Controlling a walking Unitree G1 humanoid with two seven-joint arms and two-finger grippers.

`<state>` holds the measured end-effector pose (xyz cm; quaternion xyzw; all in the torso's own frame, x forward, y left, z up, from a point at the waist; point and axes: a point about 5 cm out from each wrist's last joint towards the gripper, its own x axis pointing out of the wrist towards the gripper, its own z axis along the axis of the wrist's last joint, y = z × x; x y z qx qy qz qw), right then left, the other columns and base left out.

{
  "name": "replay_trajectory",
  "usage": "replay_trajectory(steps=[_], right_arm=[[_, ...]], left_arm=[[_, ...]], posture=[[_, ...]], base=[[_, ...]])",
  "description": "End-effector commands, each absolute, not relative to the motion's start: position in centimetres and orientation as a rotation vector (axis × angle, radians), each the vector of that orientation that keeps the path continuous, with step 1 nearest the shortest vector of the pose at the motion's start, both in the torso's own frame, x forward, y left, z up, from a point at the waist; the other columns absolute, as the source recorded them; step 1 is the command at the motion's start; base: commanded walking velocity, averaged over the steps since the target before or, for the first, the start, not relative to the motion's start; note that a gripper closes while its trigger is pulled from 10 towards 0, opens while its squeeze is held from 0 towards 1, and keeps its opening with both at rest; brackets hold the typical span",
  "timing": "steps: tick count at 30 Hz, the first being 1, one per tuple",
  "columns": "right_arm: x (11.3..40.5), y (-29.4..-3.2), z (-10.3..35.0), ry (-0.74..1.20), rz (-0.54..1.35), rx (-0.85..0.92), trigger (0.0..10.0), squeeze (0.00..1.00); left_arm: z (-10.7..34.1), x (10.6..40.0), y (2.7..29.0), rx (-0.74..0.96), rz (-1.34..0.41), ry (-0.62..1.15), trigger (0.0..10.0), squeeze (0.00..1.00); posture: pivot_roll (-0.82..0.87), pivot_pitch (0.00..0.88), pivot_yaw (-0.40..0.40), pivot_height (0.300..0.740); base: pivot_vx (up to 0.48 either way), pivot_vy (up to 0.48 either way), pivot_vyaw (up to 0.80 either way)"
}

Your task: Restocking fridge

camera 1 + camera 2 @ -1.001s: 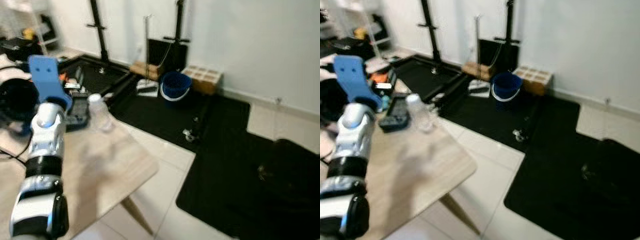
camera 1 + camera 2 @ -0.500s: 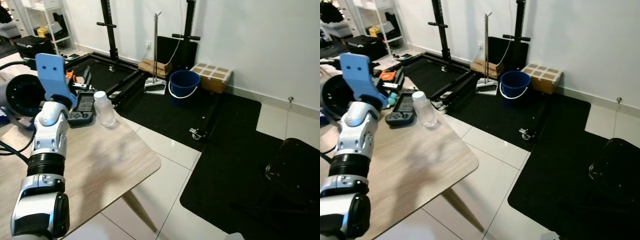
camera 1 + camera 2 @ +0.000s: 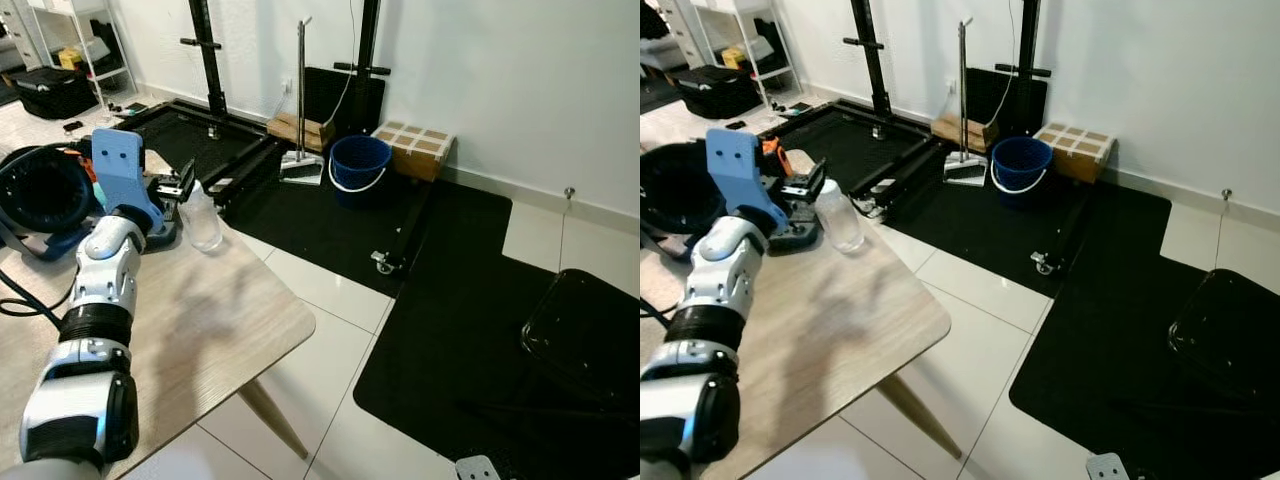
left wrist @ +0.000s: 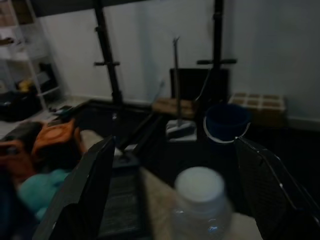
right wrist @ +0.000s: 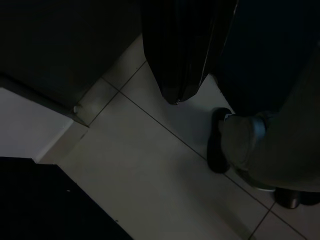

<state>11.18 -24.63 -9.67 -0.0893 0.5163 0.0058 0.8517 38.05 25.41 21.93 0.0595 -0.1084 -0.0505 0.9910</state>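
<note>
Left claw: fingers wide apart, holds nothing; upper left of the head views, over the bench.
Bottle: clear w/ white cap, upright on bench near its far edge, upper left of frame; in front of left claw, between the finger lines in wrist view, not touched.
Right claw: dark blur over pale floor tiles; cannot tell if open or closed.
Bucket: blue, on black mat by wall, top centre.
Box: just right of bucket.
Black controller: on bench, left of bottle.
</note>
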Motion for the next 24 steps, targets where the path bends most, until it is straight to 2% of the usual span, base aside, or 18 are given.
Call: replay_trajectory(steps=[1,3,5,7,8,10,11,13,14,15,17,24], right_arm=[[11.5,-25.2,-9.4,1.054,-0.013,-0.182,10.0,0.0],[12.6,-26.4,-8.4,0.961,-0.052,-0.165,10.0,0.0],[12.6,-26.4,-8.4,0.961,-0.052,-0.165,10.0,0.0],[15.7,-28.2,-6.0,0.761,-0.058,-0.103,10.0,0.0],[15.7,-28.2,-6.0,0.761,-0.058,-0.103,10.0,0.0],[18.4,-29.2,-3.3,0.584,0.025,-0.026,10.0,0.0],[18.4,-29.2,-3.3,0.584,0.025,-0.026,10.0,0.0],[20.8,-29.2,-0.4,0.441,0.228,0.027,10.0,0.0],[20.8,-29.2,-0.4,0.441,0.228,0.027,10.0,0.0],[21.9,-28.7,1.6,0.371,0.374,0.03,10.0,0.0],[21.9,-28.7,1.6,0.371,0.374,0.03,10.0,0.0],[23.4,-26.5,6.3,0.2,0.634,0.083,10.0,0.0]], left_arm=[[22.4,38.1,26.1,0.146,-0.087,-0.219,10.0,0.0],[23.4,38.2,26.3,0.157,-0.079,-0.241,10.0,0.0],[23.4,38.2,26.3,0.157,-0.079,-0.241,10.0,0.0],[24.8,38.5,26.1,0.162,-0.09,-0.284,10.0,0.0],[24.8,38.5,26.1,0.162,-0.09,-0.284,10.0,0.0],[25.8,38.7,25.9,0.161,-0.108,-0.315,10.0,0.0],[25.8,38.7,25.9,0.161,-0.108,-0.315,10.0,0.0],[26.0,38.8,25.6,0.164,-0.127,-0.327,10.0,0.0],[26.0,38.8,25.6,0.164,-0.127,-0.327,10.0,0.0],[26.0,38.8,25.5,0.165,-0.134,-0.329,10.0,0.0],[26.0,38.8,25.5,0.165,-0.134,-0.329,10.0,0.0],[25.3,38.9,25.4,0.157,-0.133,-0.318,10.0,0.0]], posture=[[-0.07,0.112,0.017,0.74],[-0.08,0.134,0.019,0.74],[-0.08,0.134,0.019,0.74],[-0.08,0.147,0.02,0.74],[-0.08,0.147,0.02,0.74],[-0.09,0.153,0.021,0.74],[-0.09,0.153,0.021,0.74],[-0.1,0.156,0.021,0.74],[-0.1,0.156,0.021,0.74],[-0.1,0.158,0.019,0.74],[-0.1,0.158,0.019,0.74],[-0.1,0.161,0.022,0.74]], base=[[0.0,0.0,0.0],[0.0,0.0,0.0],[0.0,0.0,0.0],[0.0,0.0,0.0],[0.0,0.0,0.0],[0.0,0.0,0.0],[0.0,0.0,0.0],[0.0,0.0,0.0],[0.0,0.0,0.0],[0.0,0.0,0.0],[0.0,0.0,0.0],[0.0,0.0,0.0]])
